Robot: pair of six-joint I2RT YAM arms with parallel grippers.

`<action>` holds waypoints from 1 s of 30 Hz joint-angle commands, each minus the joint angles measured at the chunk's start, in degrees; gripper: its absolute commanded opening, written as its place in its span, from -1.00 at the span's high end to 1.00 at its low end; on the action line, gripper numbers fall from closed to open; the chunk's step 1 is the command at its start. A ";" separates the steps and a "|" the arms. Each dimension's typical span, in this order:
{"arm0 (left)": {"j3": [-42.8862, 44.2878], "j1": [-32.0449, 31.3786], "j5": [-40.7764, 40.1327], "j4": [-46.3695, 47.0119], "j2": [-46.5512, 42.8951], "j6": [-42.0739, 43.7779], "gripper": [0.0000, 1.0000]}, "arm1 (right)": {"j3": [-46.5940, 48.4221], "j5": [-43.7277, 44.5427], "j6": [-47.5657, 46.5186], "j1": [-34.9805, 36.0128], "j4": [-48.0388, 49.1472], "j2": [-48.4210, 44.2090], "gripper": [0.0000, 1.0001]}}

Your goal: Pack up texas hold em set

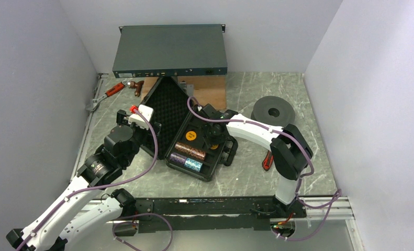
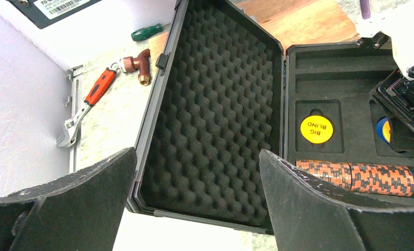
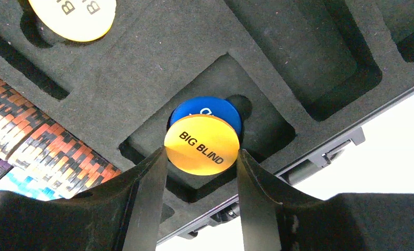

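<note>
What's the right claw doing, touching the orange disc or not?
Touching. Right wrist view: the right claw pinches the orange BIG BLIND disc at both edges.

The case lid (image 2: 215,104) is lined with matt black egg-crate foam. The base tray (image 3: 142,78) is denser cut foam, finely grainy. The orange disc (image 3: 202,145), blue disc (image 3: 204,107) and yellow disc (image 2: 316,128) look like smooth plastic with a slight sheen. The fingers (image 3: 147,204) of the right gripper (image 3: 202,157) are matt black and faintly rough. At the far left, the adjustable wrench (image 2: 87,107) has a bare shiny metal head and a red-coated handle. The fitting (image 2: 136,64) beside it is coppery metal. The table (image 1: 309,110) looks like veined stone.
</note>
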 commanded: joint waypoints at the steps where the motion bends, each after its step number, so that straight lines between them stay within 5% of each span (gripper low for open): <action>1: 0.66 0.07 0.86 0.75 -0.75 0.30 -0.88 | 1.73 0.86 -0.57 0.21 2.01 0.38 0.29; 30: 0.66 0.07 0.92 0.77 -0.64 0.28 -0.87 | 0.40 3.30 -0.83 0.26 3.82 1.74 0.14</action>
